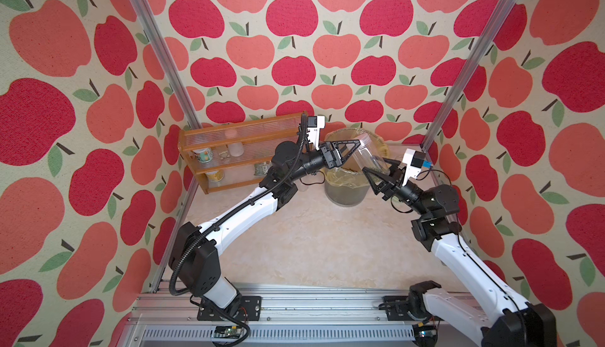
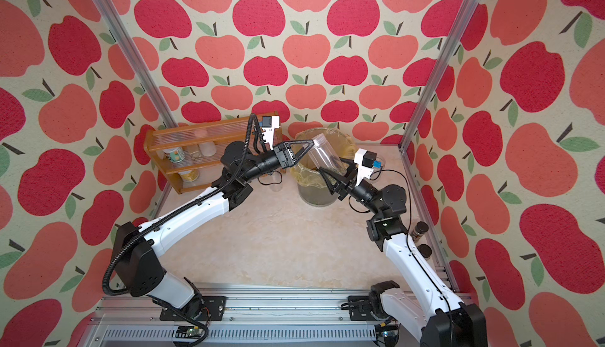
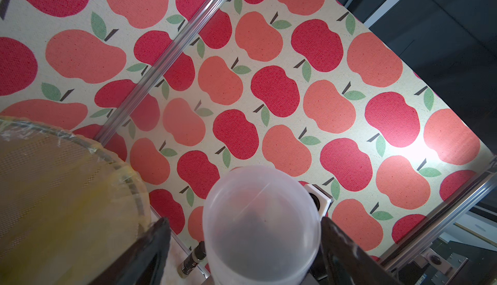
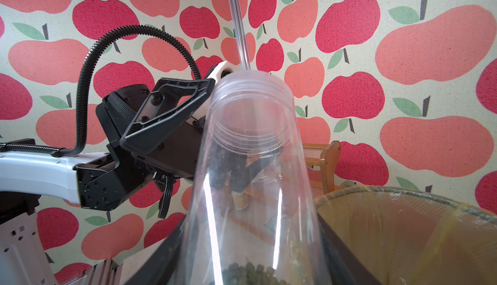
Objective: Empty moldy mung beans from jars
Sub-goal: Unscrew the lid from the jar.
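— While tilted near bin [image 1: 347, 195], shows mung beans [image 4: 250, 273] pooled at jar [image 1: 365, 152] base?
— Confirmed. Clamped at base by right pincer [image 1: 377, 168]; flanked near mouth by left pincer [image 3: 244, 220], spread, not gripping.

A tall clear jar [image 1: 366, 156] tilts above the bin [image 1: 347, 195], pale lid [image 3: 261, 216] on its raised end, dull green mung beans [image 4: 250, 273] pooled in its lower end.
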You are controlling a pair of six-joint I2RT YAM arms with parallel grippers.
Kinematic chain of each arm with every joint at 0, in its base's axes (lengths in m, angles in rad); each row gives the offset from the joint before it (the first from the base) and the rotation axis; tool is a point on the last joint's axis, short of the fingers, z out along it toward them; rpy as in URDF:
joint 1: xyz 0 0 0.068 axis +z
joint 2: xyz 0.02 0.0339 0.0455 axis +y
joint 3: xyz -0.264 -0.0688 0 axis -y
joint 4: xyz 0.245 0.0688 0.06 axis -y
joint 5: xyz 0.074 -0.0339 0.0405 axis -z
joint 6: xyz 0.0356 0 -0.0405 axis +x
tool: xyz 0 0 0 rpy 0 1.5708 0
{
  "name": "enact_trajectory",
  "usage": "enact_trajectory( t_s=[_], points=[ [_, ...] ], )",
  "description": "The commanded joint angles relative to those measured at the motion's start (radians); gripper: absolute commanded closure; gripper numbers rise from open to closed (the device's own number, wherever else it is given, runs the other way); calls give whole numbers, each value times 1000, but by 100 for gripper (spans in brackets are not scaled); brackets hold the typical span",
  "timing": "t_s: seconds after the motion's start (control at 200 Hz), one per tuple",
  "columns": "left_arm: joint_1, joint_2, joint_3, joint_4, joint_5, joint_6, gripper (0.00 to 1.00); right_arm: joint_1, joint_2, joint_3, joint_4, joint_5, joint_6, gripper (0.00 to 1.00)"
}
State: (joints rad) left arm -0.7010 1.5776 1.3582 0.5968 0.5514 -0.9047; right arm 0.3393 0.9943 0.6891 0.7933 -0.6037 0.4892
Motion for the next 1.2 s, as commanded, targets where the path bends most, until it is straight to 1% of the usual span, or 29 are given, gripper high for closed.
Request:
enact_trajectory(
  t_s=[0.0, 0.155, 0.235, 0.465, 0.625, 0.695, 0.795, 0.9, 1.02, 1.09, 1.196],
  points=[
    [5, 25, 45, 40, 32, -22, 13, -2, -9, -11, 50, -17, 11, 54],
    [0, 49, 72, 23, 53, -24, 14, -2, -8, -13, 51, -22, 9, 54],
    [-3, 62, 94, -9, 67, -6, 18, -2, -6, -12, 51, -24, 5, 54],
    [-5, 77, 131, -100, 79, 35, 22, -2, -18, 0, 1, -21, -22, 54],
    [-4, 92, 171, -171, 100, 56, 23, -2, -13, 3, 1, -23, -27, 54],
    [-3, 105, 203, -234, 107, 77, 27, -2, -11, 4, 0, -21, -28, 54],
    [0, 121, 213, -227, 125, 53, 35, -2, -10, 8, -9, -18, -35, 54],
    [9, 131, 219, -243, 116, 13, 37, 5, -20, 20, -76, -4, -88, 55],
    [9, 131, 241, -338, 64, -3, 44, 27, -39, 40, -183, 41, -186, 56],
    [-2, 143, 285, -447, 36, 17, 46, 45, -43, 60, -259, 83, -252, 58],
    [-23, 150, 345, -601, -59, 65, 47, 83, -45, 105, -379, 155, -366, 60]
  ],
)
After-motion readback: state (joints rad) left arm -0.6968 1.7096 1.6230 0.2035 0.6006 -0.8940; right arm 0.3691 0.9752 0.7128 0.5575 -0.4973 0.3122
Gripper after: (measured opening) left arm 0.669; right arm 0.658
